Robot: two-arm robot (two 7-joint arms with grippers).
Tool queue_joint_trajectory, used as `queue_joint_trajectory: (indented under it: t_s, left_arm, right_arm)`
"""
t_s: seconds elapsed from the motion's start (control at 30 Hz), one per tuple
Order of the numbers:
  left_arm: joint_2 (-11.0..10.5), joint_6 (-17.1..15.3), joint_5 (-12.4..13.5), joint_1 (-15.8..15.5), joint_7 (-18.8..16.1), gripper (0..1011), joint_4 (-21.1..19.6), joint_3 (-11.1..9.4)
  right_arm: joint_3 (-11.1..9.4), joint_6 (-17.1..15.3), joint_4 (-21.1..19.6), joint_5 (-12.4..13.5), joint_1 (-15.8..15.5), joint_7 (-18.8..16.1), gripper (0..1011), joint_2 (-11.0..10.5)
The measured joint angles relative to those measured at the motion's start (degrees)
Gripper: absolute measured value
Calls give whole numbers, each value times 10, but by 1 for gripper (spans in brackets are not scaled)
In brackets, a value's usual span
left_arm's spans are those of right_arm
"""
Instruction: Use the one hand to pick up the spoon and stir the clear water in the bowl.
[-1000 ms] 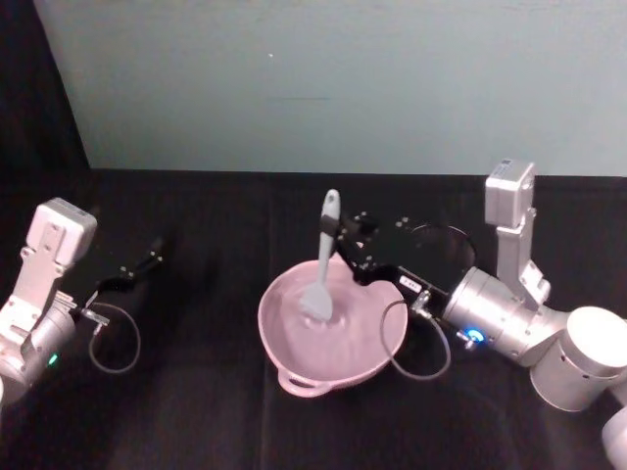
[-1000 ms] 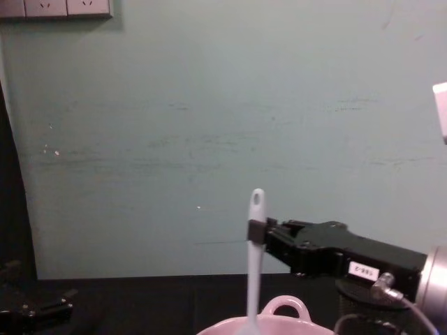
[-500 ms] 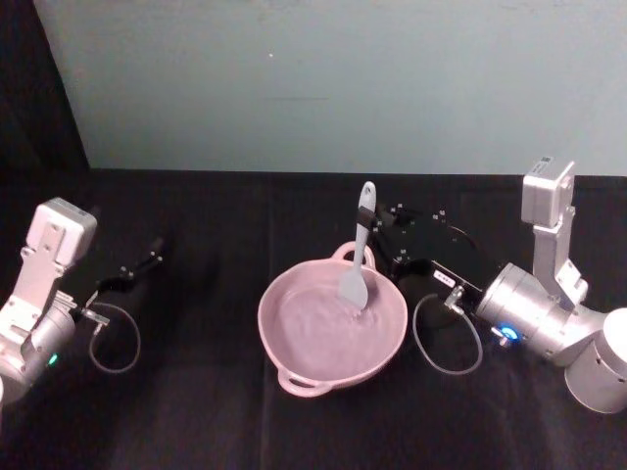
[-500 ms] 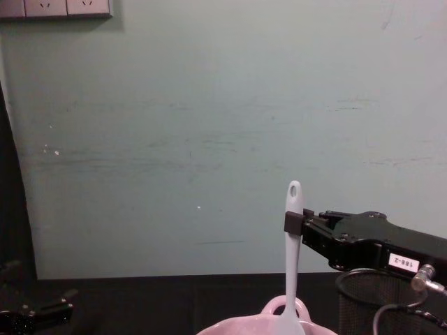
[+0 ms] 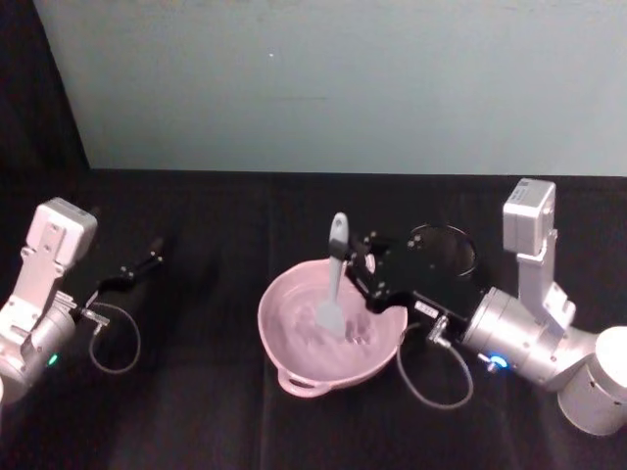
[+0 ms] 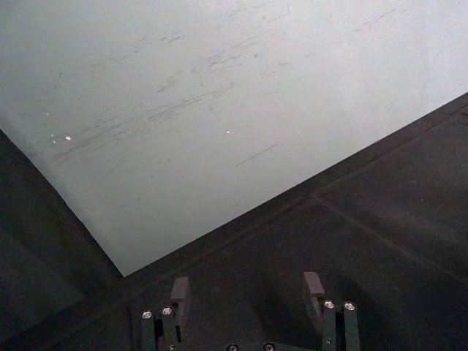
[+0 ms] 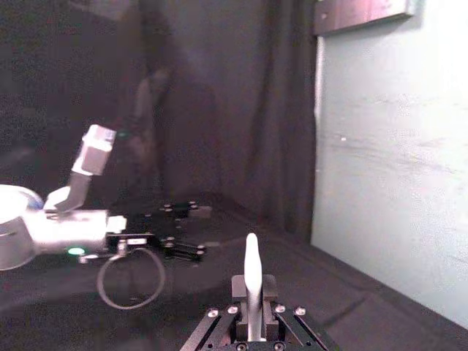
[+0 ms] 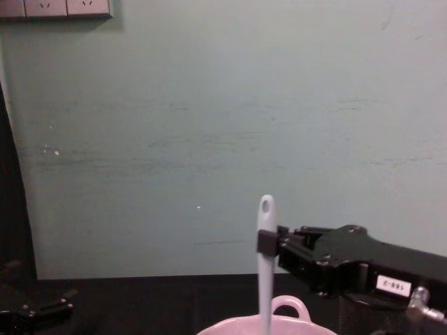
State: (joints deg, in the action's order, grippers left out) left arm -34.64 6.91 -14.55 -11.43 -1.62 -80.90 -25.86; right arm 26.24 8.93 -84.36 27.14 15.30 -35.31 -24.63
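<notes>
Spoon [image 5: 336,262] shifted left in bowl [image 5: 265,323], right gripper [image 5: 353,266] clamping it, left gripper [image 6: 246,287] parted, black table [image 5: 196,411], teal wall [image 5: 343,78]

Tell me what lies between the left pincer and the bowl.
Nothing but bare black table separates the left pincer from the bowl, seen in the head view.

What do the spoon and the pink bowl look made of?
The spoon looks like matte white plastic: thin, one moulded piece with a hanging hole. The bowl seems plastic or silicone, pale pink, smooth and evenly coloured; ceramic is possible.
</notes>
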Motion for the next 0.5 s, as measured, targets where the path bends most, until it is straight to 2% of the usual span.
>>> queue_joint_trajectory:
  t_s: [0.33,0.5]
  left_arm:
    - [0,0,0,0,0,1005,0,0]
    - [0,0,0,0,0,1005,0,0]
  right_arm:
    - [18,-1,-9,9,-3,-10,119,10]
    - [21,4,8,21,7,-13,119,23]
